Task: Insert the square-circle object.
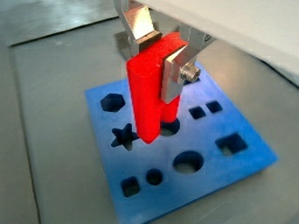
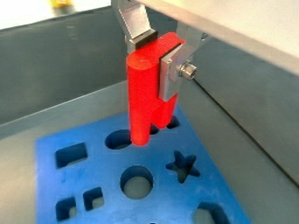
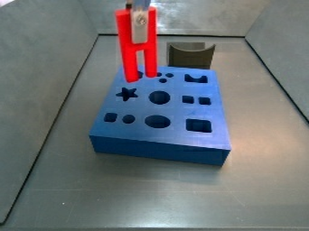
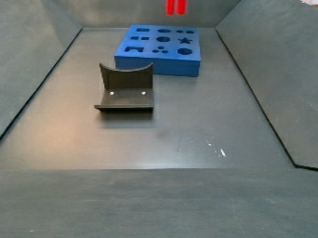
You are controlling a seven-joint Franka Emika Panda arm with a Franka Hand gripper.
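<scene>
There is a small dark olive-brown block with a rounded scoop. It sits on the floor beyond the blue board in one side view and in front of it in a side view (image 4: 125, 88). My gripper (image 1: 158, 57) is shut on the top of the square-circle object, a red two-pronged fork (image 1: 146, 96), and holds it upright over the blue board (image 1: 239, 168). The prong tips are in the air well above the board. The gripper (image 2: 156, 54) and fork (image 2: 140, 96) are well away from the block. The gripper (image 3: 141, 20) and fork (image 3: 130, 50) also show in a side view.
The blue board (image 3: 157, 149) has several shaped holes: star, hexagon, circles, squares. It lies on a grey floor enclosed by sloping grey walls. It shows at the far end in a side view (image 4: 155, 63), with the fork (image 4: 178, 7) above it.
</scene>
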